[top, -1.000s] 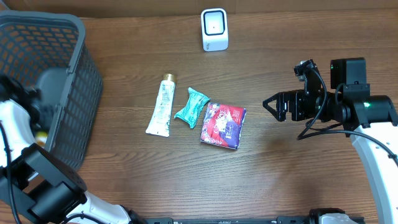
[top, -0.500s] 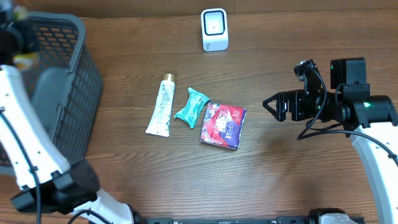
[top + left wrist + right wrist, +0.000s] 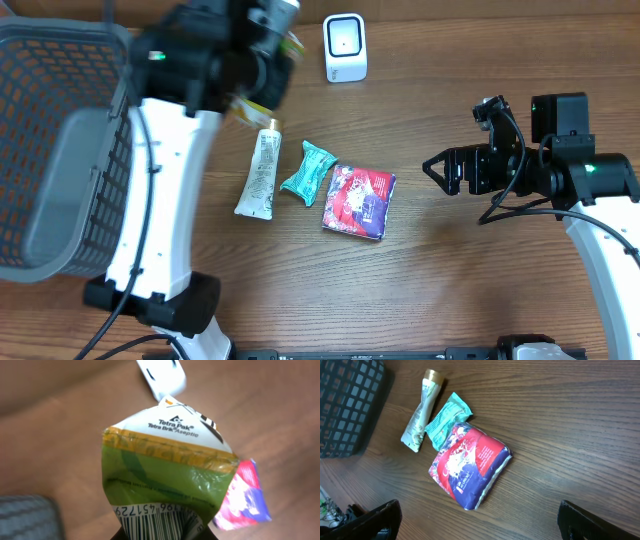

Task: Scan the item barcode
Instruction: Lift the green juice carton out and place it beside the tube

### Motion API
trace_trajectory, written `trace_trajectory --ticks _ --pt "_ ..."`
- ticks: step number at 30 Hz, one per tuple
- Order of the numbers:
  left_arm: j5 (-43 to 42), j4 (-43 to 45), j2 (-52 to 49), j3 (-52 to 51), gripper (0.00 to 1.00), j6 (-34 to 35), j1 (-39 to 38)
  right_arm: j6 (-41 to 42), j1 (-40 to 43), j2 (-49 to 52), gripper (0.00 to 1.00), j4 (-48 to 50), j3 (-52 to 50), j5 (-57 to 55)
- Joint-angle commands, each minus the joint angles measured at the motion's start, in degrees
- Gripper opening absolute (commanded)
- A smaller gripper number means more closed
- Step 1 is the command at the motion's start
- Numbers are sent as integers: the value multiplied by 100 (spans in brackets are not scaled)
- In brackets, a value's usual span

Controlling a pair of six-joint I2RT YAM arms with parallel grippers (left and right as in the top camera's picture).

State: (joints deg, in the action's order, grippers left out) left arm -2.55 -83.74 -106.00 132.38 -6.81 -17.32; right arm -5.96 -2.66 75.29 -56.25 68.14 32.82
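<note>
A green drink carton was pinched in the left end effector, held above the worktop near the scanner. The right end effector was spread wide.

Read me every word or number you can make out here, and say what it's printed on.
"Tetra Pak": on the white end of the green carton.
"Tetra Brik Aseptic": same carton, just below.
Digits above its barcode: cut off, not fully readable.
Print on the red packet, teal packet and tube: too small to read.
</note>
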Motion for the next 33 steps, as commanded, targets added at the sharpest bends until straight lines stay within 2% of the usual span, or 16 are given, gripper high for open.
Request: trace_trajectory --ticks 1,4,9,13,17,18,20,21,22,23,33 --pt "232 -37 -374 -658 8 824 -146 17 15 -13 100 17 131 72" --pt "188 94 -647 -1412 8 1523 -216 17 15 -13 100 20 131 72" --pt "-7 667 -1200 -2557 9 1757 -232 17 15 -13 100 17 131 72" --pt "26 1054 -1578 -2861 10 1784 -229 15 15 -13 100 20 129 72" --pt "195 1298 -1893 -2872 16 1954 -216 17 15 -13 100 17 131 72" --pt "214 1331 -1926 -2872 19 1956 -216 15 15 -13 100 17 129 72" --pt "319 1342 -1932 -2872 36 2000 -216 17 15 -13 100 20 129 72" --pt "323 1346 -1908 -2865 55 1998 -219 17 15 -13 100 17 131 72" --pt "317 1344 -1893 -2844 82 1996 -221 17 15 -13 100 17 131 72" --pt "313 1318 -1878 -2804 100 1996 -223 17 15 -13 100 17 131 72" --pt "291 313 -1287 -1563 99 1969 -225 17 15 -13 100 17 131 72"
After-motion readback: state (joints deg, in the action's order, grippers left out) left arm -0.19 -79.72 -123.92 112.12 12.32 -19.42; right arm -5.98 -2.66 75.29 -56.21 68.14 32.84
